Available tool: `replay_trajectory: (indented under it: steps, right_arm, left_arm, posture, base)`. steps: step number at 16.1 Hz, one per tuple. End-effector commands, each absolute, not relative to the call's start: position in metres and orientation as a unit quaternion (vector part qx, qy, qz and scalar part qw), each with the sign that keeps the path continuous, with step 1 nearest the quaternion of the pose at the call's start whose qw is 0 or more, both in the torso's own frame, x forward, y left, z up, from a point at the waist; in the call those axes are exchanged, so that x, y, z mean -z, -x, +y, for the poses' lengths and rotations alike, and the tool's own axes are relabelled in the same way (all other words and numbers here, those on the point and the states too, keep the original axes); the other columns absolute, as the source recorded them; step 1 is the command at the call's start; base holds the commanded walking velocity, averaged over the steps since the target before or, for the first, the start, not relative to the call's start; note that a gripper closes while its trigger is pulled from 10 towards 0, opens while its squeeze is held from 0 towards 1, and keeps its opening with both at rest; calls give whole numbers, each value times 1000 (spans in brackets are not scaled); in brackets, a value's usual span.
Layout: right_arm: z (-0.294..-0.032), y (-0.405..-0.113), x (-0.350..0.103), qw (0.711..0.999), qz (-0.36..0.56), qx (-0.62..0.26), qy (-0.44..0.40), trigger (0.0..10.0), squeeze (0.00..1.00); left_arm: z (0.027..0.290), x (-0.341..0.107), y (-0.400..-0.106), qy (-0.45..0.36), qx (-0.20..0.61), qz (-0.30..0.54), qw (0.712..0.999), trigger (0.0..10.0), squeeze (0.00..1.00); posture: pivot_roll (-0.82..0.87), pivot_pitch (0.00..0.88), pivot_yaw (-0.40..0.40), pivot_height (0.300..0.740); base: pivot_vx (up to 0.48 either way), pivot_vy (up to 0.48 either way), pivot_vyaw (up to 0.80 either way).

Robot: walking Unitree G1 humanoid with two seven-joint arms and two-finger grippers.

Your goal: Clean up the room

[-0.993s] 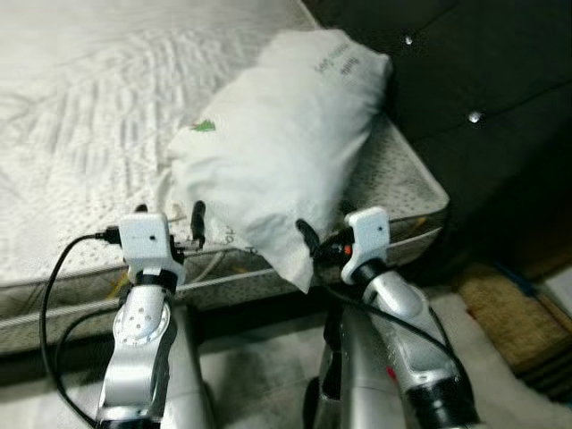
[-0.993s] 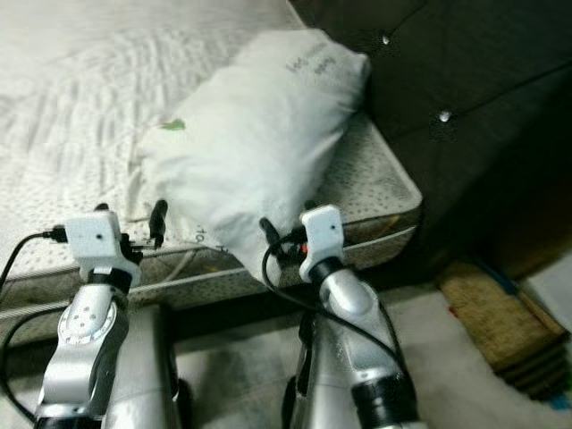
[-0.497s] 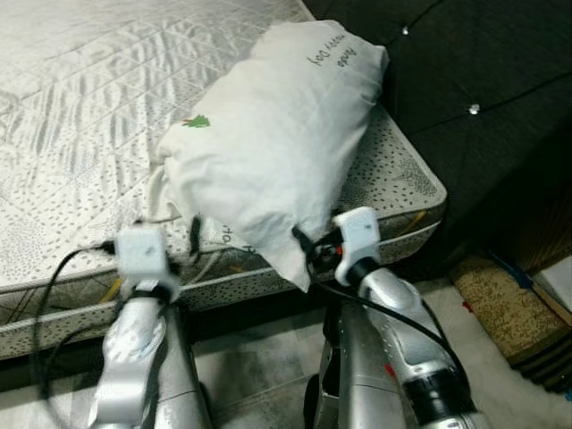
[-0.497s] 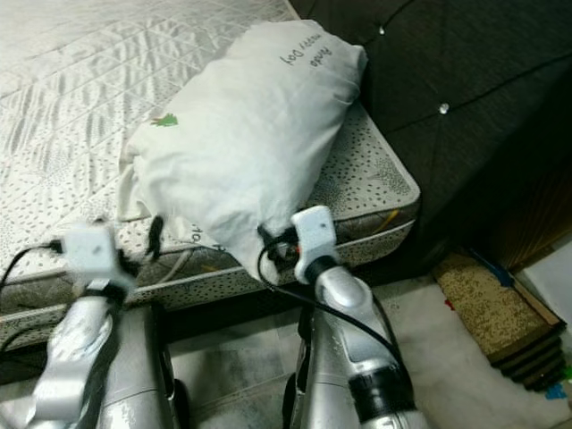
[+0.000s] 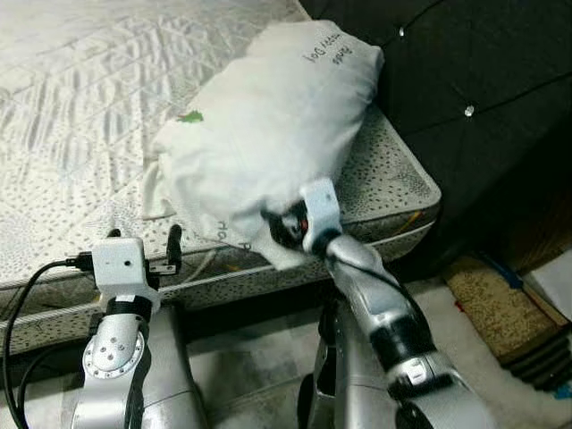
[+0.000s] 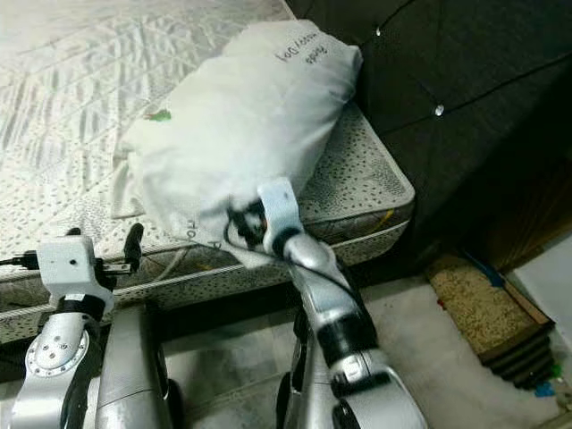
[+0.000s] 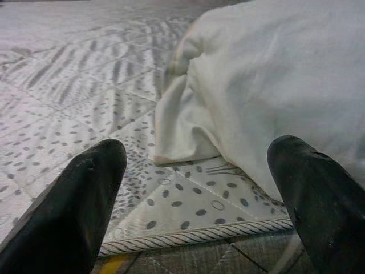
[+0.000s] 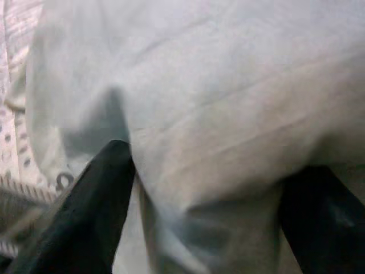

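A white pillow (image 5: 268,125) lies slantwise at the right end of a bare quilted mattress (image 5: 80,107), its far end with printed lettering against the dark tufted headboard (image 5: 465,80) and its near end hanging a little over the mattress's front edge. The robot's right gripper (image 5: 279,228) is pushed into that overhanging near end; in the right wrist view its two black fingers (image 8: 91,211) stand spread with a fold of pillow cloth bulging between them, not yet pinched. The left gripper (image 7: 199,228) hovers at the front edge of the mattress, just beside the pillow's loose left corner, fingers spread wide and touching nothing. The step in hand appears to be taking hold of the pillow to tidy the bed. The next move likely calls for pressing the right fingers together on the cloth, with the left arm reaching in to steady the soft bulk. No container with contents can be made out
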State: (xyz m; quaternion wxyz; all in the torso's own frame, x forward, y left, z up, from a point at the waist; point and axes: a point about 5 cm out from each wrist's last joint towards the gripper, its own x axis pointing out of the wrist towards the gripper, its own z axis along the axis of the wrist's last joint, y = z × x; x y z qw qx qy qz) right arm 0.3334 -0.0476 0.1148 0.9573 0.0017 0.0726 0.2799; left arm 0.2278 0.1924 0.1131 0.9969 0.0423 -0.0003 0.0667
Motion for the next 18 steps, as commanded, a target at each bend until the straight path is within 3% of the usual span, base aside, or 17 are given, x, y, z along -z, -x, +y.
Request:
replay_trajectory:
  steps: [1,4,11,15,18]
  right_arm:
    - [-50,-342,-121,960,68,-271,-9,0,0]
    - [-63,-355,-126,966,67,-251,4,0,0]
    - [-123,-378,-135,988,58,-143,26,0,0]
    - [-136,-381,-138,990,51,-127,36,0,0]
    - [-135,-382,-139,990,49,-127,36,0,0]
  left_arm:
    - [192,-116,-227,-46,-66,-2,997,10000,0]
    - [193,-120,-231,-43,-71,-14,996,10000,0]
    - [188,-122,-241,-43,-69,-12,997,10000,0]
    - [186,-123,-244,-41,-63,-14,997,10000,0]
    - [186,-123,-245,-39,-61,-14,997,10000,0]
  posture:
    - [104,114,-127,499]
    - [95,107,-124,499]
    - [72,96,-117,499]
    - [69,92,-114,499]
    - [66,90,-114,499]
  base:
    - [0,0,0]
    - [0,0,0]
    - [0,0,0]
    - [0,0,0]
    - [0,-312,0]
